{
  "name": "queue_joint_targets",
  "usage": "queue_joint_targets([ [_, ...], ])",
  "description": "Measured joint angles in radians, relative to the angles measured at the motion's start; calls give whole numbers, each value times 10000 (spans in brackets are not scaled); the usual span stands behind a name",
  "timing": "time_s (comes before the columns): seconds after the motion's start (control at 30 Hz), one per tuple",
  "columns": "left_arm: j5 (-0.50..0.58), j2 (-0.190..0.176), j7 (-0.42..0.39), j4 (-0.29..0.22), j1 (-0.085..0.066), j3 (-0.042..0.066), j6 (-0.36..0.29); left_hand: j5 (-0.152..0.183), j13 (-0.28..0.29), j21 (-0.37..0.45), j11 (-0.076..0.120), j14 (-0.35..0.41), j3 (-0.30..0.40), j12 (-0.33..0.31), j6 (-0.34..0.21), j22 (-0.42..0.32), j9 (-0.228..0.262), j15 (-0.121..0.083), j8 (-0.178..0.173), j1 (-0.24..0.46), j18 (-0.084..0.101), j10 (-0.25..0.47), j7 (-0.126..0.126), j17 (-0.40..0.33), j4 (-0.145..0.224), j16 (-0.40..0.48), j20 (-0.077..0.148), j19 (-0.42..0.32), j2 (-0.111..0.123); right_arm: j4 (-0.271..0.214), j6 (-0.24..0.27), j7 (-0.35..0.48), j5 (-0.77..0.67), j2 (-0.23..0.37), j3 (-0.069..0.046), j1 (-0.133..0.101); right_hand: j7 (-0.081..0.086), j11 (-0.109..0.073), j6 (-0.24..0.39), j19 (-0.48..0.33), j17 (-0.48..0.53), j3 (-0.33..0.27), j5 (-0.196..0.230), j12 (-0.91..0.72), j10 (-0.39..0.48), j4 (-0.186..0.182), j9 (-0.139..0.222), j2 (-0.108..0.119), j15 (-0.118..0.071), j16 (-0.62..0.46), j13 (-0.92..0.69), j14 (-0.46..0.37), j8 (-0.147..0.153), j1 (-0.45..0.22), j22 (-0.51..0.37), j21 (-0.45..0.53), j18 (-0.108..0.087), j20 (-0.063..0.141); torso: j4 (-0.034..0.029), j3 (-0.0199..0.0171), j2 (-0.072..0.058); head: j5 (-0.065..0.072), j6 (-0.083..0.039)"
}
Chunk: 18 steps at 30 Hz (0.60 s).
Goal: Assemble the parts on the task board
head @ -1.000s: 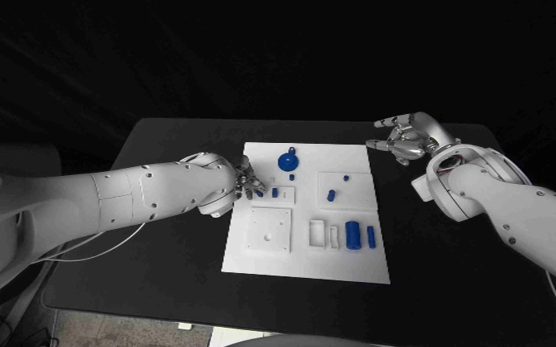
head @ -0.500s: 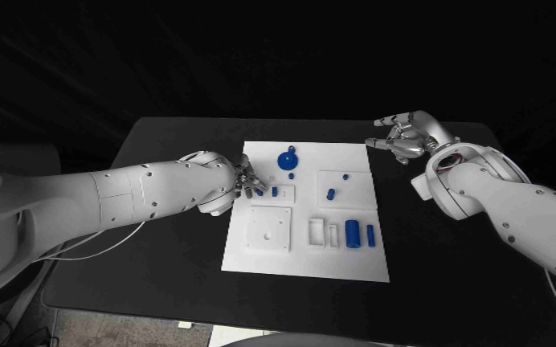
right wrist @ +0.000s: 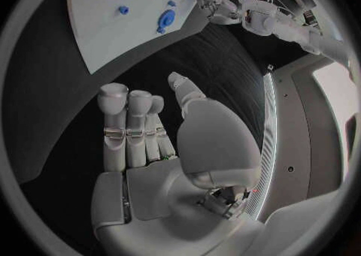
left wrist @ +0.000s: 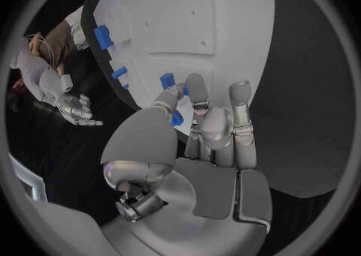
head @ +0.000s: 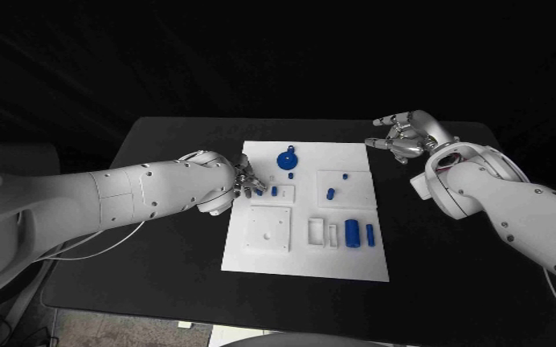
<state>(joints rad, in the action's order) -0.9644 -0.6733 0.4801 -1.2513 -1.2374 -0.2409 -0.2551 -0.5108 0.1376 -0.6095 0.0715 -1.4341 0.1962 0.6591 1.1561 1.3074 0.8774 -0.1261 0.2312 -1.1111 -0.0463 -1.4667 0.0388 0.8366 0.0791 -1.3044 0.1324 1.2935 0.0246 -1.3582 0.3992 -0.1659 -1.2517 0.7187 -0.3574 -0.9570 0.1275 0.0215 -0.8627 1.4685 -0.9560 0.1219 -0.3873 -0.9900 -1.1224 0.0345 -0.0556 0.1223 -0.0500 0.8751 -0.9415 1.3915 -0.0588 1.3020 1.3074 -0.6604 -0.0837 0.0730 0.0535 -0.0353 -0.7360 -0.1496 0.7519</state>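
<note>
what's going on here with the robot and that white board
The robot is assembling small blue parts on the white task board. Its left robot hand is at the board's left edge, fingers pinching a small blue part by a small white frame. The right robot hand hangs off the board's far right corner, holding nothing. Other blue parts, including a round blue piece, lie on the board.

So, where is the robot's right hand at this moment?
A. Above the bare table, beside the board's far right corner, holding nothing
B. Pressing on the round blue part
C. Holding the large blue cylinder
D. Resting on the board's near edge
A: the right hand hovers off the task board, over black table, with its fingers apart and nothing in them.
</note>
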Motion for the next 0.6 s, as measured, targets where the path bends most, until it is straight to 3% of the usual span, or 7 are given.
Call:
queue_joint_targets([
  [0.5, -2, 15, -6, 76, 11, -7, 62, 197, -31, 0, 34, 0, -255, 0, 295, -1, 13, -1, -59, -177, -1, 34, -296, -70, -804, 1, 0, 0, 367, 20, 0, 5, 8, -1, 0, 1, -1, 1, 1, 0, 0, -43, 0, 0, -1, -43, 0, 0, 0, 0, 15, 0, 0, 0, -1, 0, 0, 0, -3, 10, 4, 6, 10],
  [0.6, -2, 20, -6, 87, 13, -8, 84, 354, -30, 0, 67, 0, -312, 0, 481, -1, 7, -1, -77, -173, -1, 69, -480, -70, -946, 0, 0, 0, 463, 24, 0, 6, 10, 0, 0, 1, -1, 1, 1, 0, 1, -43, 0, 0, -1, -43, 0, 0, 0, 0, 14, 0, 0, 0, 0, 0, 0, 0, -3, 11, 4, 10, 10],
])
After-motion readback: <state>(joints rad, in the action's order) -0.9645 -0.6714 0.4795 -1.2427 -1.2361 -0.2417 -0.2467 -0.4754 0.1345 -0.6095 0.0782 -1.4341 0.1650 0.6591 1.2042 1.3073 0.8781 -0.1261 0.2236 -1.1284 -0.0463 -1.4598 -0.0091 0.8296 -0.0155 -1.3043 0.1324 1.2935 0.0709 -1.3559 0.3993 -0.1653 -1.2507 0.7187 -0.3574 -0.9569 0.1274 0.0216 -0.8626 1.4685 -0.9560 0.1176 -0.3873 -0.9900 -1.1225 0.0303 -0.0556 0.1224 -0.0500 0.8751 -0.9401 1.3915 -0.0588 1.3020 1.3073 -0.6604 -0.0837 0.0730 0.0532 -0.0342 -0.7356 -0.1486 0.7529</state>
